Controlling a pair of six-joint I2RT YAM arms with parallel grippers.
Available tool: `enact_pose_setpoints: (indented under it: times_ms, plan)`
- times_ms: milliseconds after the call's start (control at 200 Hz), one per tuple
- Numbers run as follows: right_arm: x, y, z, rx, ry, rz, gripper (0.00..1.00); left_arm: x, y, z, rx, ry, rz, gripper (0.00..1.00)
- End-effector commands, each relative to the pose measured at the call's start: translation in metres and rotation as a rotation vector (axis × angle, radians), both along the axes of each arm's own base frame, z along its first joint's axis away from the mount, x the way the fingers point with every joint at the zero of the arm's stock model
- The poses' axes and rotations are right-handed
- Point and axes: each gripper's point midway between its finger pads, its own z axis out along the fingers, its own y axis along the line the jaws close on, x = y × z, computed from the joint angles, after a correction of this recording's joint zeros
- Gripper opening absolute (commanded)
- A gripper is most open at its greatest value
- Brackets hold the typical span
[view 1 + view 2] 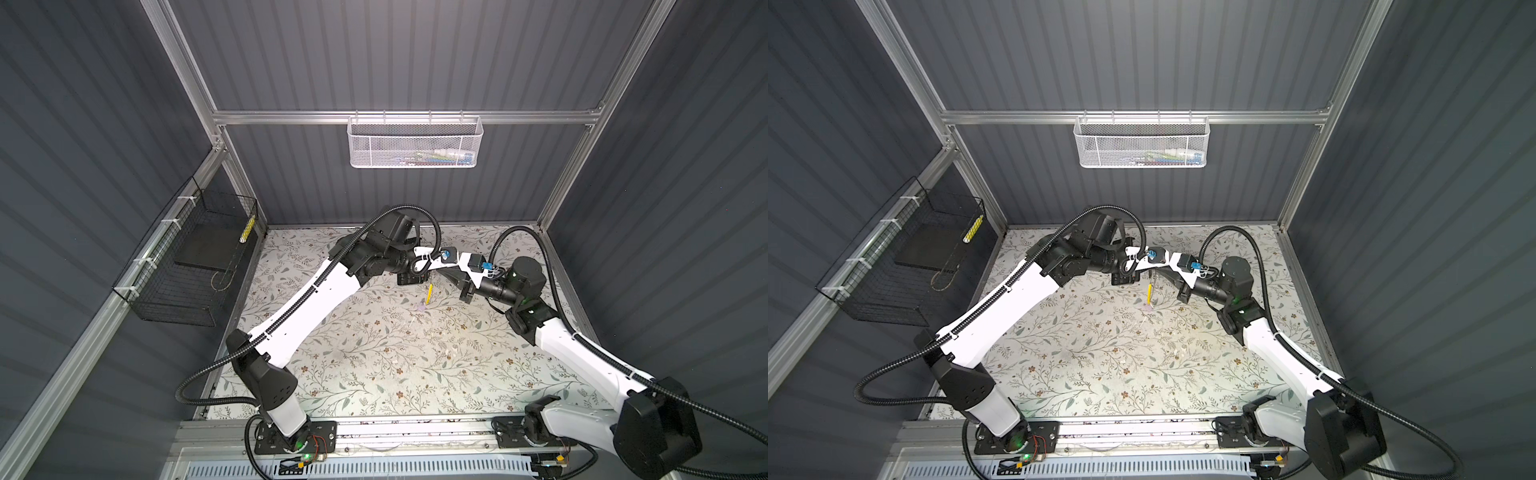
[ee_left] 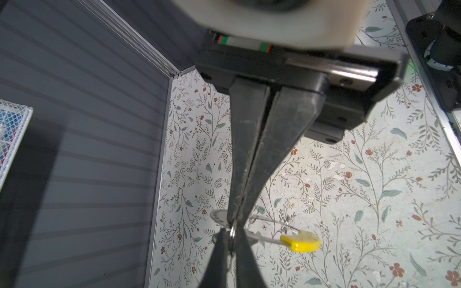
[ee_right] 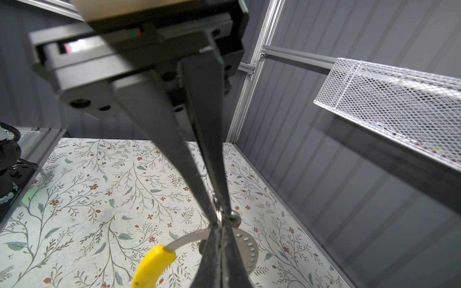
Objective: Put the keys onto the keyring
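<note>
The key (image 2: 217, 216) is up in the air, over the back part of the table (image 1: 374, 357). Its round metal head sticks out beside the tips of my left hand (image 2: 235, 219), which is pinched narrow on it. The keyring (image 3: 190, 237) hangs from the same spot, with its yellow tag (image 2: 301, 241) at the low end. My right hand (image 3: 219, 217) is squeezed tight on the thin wire, tip to tip with my left. A pale lilac bit (image 1: 422, 308) shows just under the yellow tag; I cannot tell if it hangs or lies down.
</note>
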Motion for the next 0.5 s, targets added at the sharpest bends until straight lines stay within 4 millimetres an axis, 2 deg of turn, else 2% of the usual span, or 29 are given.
enact_pose_setpoints:
  times_ms: [0,105,170,340,495]
  plan:
    - [-0.002,0.002,0.010,0.063,-0.013,0.019,0.00,0.000,0.008,0.031,-0.168,0.009,-0.003,0.28]
    - [-0.005,0.003,0.016,0.103,-0.019,0.049,0.00,0.010,0.028,0.046,-0.323,0.054,0.015,0.30]
    - [-0.006,0.004,0.019,0.126,-0.024,0.067,0.00,0.011,0.034,0.046,-0.373,0.062,0.009,0.30]
    - [-0.010,0.005,0.032,0.198,-0.035,0.109,0.00,0.010,0.038,0.041,-0.425,0.093,-0.010,0.29]
    - [-0.009,0.006,0.042,0.262,-0.036,0.140,0.00,0.005,0.035,0.044,-0.488,0.125,-0.061,0.29]
